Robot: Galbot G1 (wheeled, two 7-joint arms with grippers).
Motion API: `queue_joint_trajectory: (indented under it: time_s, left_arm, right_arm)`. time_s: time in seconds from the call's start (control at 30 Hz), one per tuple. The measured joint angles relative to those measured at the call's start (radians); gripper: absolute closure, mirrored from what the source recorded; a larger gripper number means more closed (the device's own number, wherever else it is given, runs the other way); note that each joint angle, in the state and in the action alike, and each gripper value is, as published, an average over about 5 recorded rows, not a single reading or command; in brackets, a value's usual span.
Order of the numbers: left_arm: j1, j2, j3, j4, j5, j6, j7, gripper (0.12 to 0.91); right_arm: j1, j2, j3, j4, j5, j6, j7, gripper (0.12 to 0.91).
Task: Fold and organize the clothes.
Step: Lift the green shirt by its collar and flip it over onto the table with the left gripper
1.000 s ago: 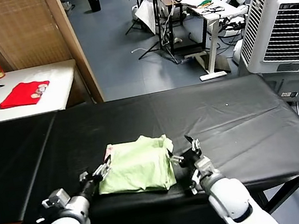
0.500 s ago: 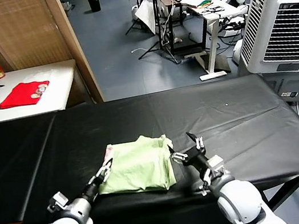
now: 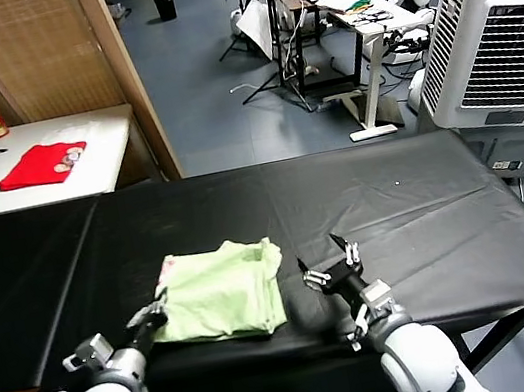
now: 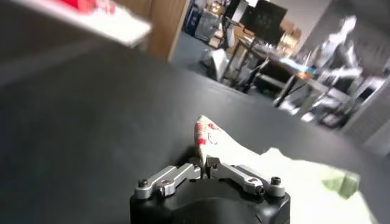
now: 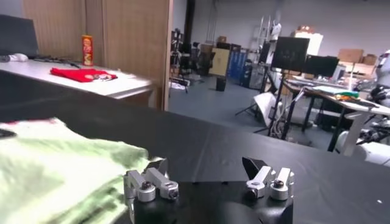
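We have the folded T-shirt (image 3: 218,293) pinched at its near-left corner in the left gripper (image 3: 151,315), fingers clenched on the hem. The right gripper (image 3: 332,263), fingers spread, waits just beside its other edge. Soft, light cotton sags; we judge doubled edges the best hold.

Pale green T-shirt (image 3: 216,293), seemingly red-and-white print, on black table (image 3: 413,190)

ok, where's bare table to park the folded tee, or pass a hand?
Free: the black table right of the right gripper, out to its right edge; the far strip behind the green T-shirt; the left panel beyond the left gripper. Crowded: the near edge, where the left gripper pinches the shirt's corner and the open right gripper sits beside it.
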Motion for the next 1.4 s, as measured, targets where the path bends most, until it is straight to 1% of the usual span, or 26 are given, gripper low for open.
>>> queue_joint_trajectory:
  time_s: [0.1, 0.33, 0.4, 0.47, 0.57, 0.67, 0.73, 0.8, 0.97, 1.0, 1.07, 1.13, 1.23, 1.33, 1.37, 1.4]
  left_arm:
    - [0.017, 0.061, -0.033, -0.012, 0.099, -0.007, 0.005, 0.875]
    - [0.056, 0.252, -0.151, -0.013, 0.253, -0.03, 0.018, 0.875]
    - [0.068, 0.299, -0.187, -0.022, 0.29, -0.032, 0.013, 0.875]
    - [0.076, 0.33, -0.213, -0.04, 0.321, -0.031, 0.002, 0.875]
    - [0.078, 0.343, -0.222, -0.079, 0.344, -0.022, -0.018, 0.875]
    - [0.073, 0.324, -0.197, -0.126, 0.328, -0.006, -0.038, 0.875]
    - [0.067, 0.299, -0.164, -0.157, 0.291, 0.011, -0.055, 0.875]
    - [0.057, 0.268, -0.123, -0.185, 0.237, 0.035, -0.078, 0.875]
    - [0.018, 0.177, 0.003, -0.238, 0.049, 0.097, -0.149, 0.875]
    - [0.009, 0.157, 0.03, -0.243, 0.022, 0.105, -0.16, 0.875]
    - [-0.008, 0.116, 0.084, -0.245, -0.002, 0.109, -0.171, 0.875]
    - [-0.022, 0.073, 0.138, -0.242, 0.01, 0.107, -0.171, 0.875]
    - [-0.036, 0.004, 0.209, -0.227, 0.063, 0.093, -0.163, 0.875]
    - [-0.034, -0.061, 0.269, -0.208, 0.135, 0.071, -0.13, 0.863]
    - [-0.032, -0.08, 0.285, -0.203, 0.163, 0.066, -0.112, 0.852]
    - [-0.028, -0.095, 0.3, -0.199, 0.191, 0.063, -0.092, 0.824]
  right_arm:
    - [-0.007, 0.003, 0.004, 0.0, -0.006, 0.005, 0.002, 0.227]
    - [-0.011, 0.01, 0.004, 0.002, -0.015, 0.01, 0.005, 0.227]
    - [-0.011, 0.01, 0.004, 0.003, -0.015, 0.01, 0.006, 0.227]
    - [-0.012, 0.011, 0.004, 0.002, -0.017, 0.011, 0.006, 0.227]
    - [-0.018, 0.013, 0.004, 0.001, -0.025, 0.013, 0.004, 0.227]
    - [-0.027, 0.012, 0.006, 0.002, -0.032, 0.017, 0.002, 0.227]
    - [-0.034, 0.012, 0.011, 0.004, -0.036, 0.021, 0.001, 0.227]
    - [-0.042, 0.012, 0.017, 0.007, -0.039, 0.027, 0.001, 0.227]
    - [-0.066, 0.017, 0.031, 0.014, -0.04, 0.036, 0.0, 0.227]
    - [-0.07, 0.018, 0.032, 0.015, -0.04, 0.037, 0.0, 0.227]
    - [-0.077, 0.02, 0.034, 0.014, -0.04, 0.038, 0.0, 0.227]
    - [-0.08, 0.021, 0.034, 0.012, -0.04, 0.038, 0.0, 0.227]
    - [-0.08, 0.025, 0.028, 0.009, -0.039, 0.038, -0.001, 0.227]
    - [-0.076, 0.026, 0.02, 0.008, -0.029, 0.036, -0.002, 0.227]
    - [-0.075, 0.026, 0.017, 0.008, -0.022, 0.034, -0.003, 0.227]
    - [-0.073, 0.025, 0.014, 0.008, -0.013, 0.032, -0.004, 0.227]
